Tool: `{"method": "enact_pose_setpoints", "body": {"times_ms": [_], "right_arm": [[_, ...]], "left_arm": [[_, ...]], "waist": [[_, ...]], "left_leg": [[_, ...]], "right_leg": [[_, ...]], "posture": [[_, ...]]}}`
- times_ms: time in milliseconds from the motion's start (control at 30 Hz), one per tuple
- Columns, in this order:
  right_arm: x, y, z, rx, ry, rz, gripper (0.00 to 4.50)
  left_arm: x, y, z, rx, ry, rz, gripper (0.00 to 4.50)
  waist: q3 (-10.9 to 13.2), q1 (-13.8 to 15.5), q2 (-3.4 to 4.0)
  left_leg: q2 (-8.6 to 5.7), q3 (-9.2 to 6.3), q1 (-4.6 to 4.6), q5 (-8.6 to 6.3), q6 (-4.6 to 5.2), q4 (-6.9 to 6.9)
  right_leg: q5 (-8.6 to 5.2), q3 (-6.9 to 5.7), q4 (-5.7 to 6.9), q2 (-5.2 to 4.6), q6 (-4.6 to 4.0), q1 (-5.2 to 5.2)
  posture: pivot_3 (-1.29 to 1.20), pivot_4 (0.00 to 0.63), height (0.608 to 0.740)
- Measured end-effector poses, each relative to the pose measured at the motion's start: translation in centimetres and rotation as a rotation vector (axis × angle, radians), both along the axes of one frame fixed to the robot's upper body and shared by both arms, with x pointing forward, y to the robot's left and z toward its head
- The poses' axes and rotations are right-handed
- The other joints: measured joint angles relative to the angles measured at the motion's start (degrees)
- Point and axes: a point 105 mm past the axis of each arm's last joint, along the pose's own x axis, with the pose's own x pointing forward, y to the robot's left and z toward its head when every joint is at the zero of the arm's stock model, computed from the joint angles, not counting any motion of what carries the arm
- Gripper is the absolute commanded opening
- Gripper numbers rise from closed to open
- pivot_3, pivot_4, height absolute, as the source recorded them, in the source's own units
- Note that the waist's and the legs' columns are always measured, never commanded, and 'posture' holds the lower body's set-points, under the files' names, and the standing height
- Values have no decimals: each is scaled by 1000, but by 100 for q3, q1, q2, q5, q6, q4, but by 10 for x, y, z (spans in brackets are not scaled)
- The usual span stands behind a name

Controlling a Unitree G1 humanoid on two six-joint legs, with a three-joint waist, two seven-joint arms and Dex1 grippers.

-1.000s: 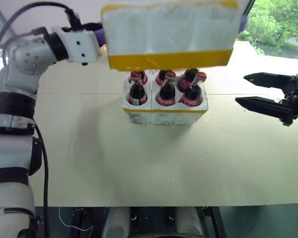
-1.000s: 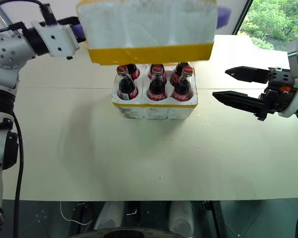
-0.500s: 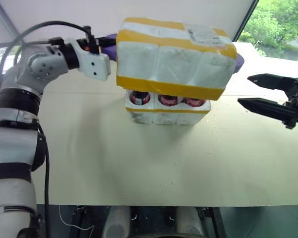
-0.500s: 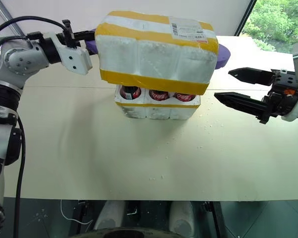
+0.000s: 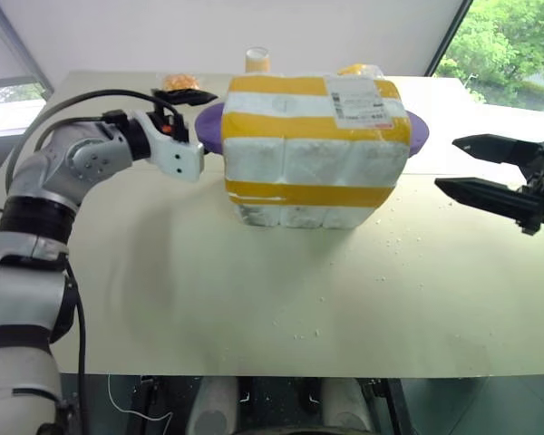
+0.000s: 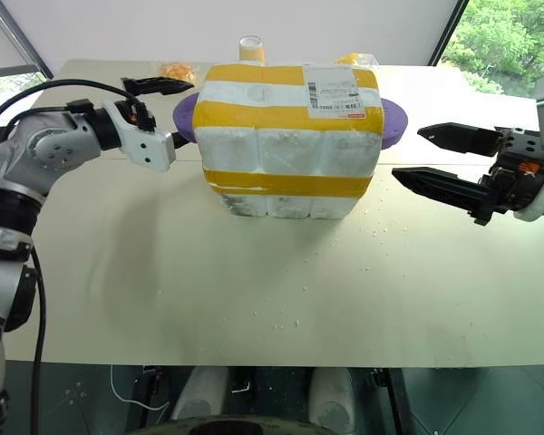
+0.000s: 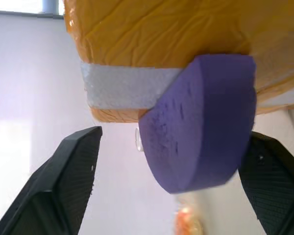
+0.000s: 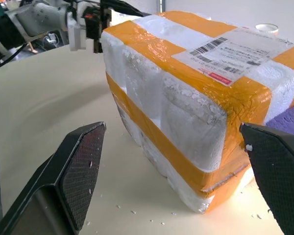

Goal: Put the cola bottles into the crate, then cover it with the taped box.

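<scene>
Beige table (image 5: 254,290): taped box (image 5: 313,145) seated over crate (image 5: 299,216); both tools spread.

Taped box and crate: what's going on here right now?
The taped box sits down over the crate, so no bottles show. The left gripper is open beside the box's left end, around the purple handle fixed to it. The right gripper is open, clear of the box on the right.
</scene>
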Motion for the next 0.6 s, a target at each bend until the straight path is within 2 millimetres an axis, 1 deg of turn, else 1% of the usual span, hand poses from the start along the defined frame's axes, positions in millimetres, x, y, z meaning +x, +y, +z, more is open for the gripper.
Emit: {"method": "enact_pose_setpoints", "body": {"times_ms": [100,167,200,233,267,300,333,367,400,433,500,600], "right_arm": [[0,-2,-3,-1,10,-2,4500],[1,-5,-7,-2,25,-11,4500],[2,-6,-9,-2,32,-15,4500],[3,-7,-10,-2,38,-16,4500],[3,-9,-12,-2,43,-20,4500],[4,-11,-14,-3,49,-25,4500],[5,-13,-17,-6,58,-29,4500],[5,-13,-19,-7,69,-28,4500],[5,-15,-23,-11,85,-27,4500],[6,-16,-28,-13,101,-27,4500],[7,-18,-33,-18,118,-33,4500],[7,-19,-37,-27,127,-30,4500]], "left_arm": [[-16,6,-4,-163,214,-10,4412],[-27,16,2,-449,532,-2,4412],[-34,25,10,-617,732,-9,4412],[-44,34,19,-714,872,-17,4412],[-58,45,30,-784,997,-35,4412],[-70,48,37,-792,1054,-66,4412],[-82,50,40,-775,1104,-92,4412],[-89,51,36,-750,1153,-87,4412],[-97,54,25,-717,1221,-62,4412],[-101,57,14,-702,1278,-40,4412],[-105,59,0,-688,1347,-25,4412],[-107,59,-2,-667,1355,-18,4412]], "waist": [[0,-7,1],[1,-12,0],[4,-19,-3],[4,-37,-3],[2,-47,2],[-1,-52,6],[-3,-40,10],[-4,-30,13],[-5,-20,16],[-5,-5,17],[-4,15,14],[-2,19,10]], "left_leg": [[2,0,1,0,-1,1],[3,-4,0,1,-1,4],[3,-8,0,2,-3,7],[3,-8,3,2,-4,6],[0,-7,11,2,-3,4],[-3,-5,18,1,-3,1],[-4,-5,22,0,-4,0],[-5,-5,25,0,-5,-1],[-5,-4,28,-1,-6,-1],[-5,-4,28,-1,-7,-1],[-5,-5,22,-1,-8,1],[-7,-6,17,-2,-6,3]], "right_leg": [[0,1,0,1,0,1],[0,3,4,3,1,3],[-1,5,9,5,2,2],[-4,7,9,5,5,4],[-7,9,9,4,10,10],[-11,9,7,4,15,17],[-12,9,4,4,15,21],[-12,8,4,4,15,25],[-13,8,5,4,14,27],[-13,8,5,5,13,27],[-13,7,2,5,12,24],[-12,8,-6,3,10,24]], "posture": [[0,150,740],[0,150,740],[0,150,740],[0,150,740],[0,150,740],[0,150,740],[0,150,740],[0,150,740],[0,150,740],[0,150,740],[0,150,740],[0,150,740]]}}
